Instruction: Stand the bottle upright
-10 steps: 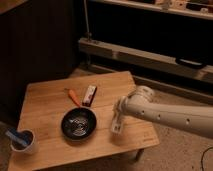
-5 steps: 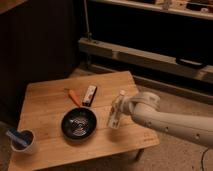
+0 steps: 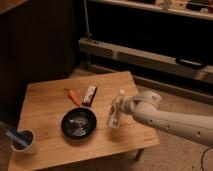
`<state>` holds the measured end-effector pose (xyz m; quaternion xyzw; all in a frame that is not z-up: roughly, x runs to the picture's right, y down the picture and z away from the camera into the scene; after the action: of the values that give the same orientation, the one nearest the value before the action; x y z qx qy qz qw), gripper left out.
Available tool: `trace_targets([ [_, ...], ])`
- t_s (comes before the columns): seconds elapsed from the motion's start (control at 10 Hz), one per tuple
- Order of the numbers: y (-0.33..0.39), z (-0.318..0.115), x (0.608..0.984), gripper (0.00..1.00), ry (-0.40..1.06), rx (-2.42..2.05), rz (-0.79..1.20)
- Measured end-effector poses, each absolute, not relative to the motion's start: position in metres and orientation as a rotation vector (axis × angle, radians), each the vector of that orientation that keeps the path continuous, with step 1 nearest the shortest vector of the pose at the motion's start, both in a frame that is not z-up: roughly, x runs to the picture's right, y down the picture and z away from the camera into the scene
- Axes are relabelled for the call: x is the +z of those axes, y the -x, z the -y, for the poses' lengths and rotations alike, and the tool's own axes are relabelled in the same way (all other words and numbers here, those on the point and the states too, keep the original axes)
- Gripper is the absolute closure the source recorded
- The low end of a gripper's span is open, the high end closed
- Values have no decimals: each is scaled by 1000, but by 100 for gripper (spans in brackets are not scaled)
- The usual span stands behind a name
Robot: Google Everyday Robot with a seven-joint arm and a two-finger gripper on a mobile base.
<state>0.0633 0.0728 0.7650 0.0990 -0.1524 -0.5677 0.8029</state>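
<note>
Bottle [image 3: 114, 114] clamped in gripper [image 3: 121, 104], lifted higher than second ago, tilted beside pan [image 3: 78, 123]. Counted: one bottle, one pan.

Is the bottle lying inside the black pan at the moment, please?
No, the bottle leans steeply at the gripper, off to the right of the black pan, over the wooden table.

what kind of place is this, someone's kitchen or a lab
Likely a lab or workshop test area, not a home kitchen: a low wooden table stands on a speckled hard floor before dark metal shelving. The gripper, over the table, holds the bottle tilted beside the black pan.
</note>
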Motion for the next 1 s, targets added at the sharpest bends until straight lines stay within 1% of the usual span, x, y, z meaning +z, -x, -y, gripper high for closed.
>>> trace_targets([
  [0.3, -64, -72, 765, 100, -213, -1217, 326],
  [0.5, -69, -63, 766, 100, -232, -1236, 311],
  [0.6, -78, -44, 766, 100, -281, -1266, 282],
  [0.8, -84, 8, 759, 100, -384, -1343, 256],
  [1.0, -89, 64, 737, 100, -532, -1443, 217],
])
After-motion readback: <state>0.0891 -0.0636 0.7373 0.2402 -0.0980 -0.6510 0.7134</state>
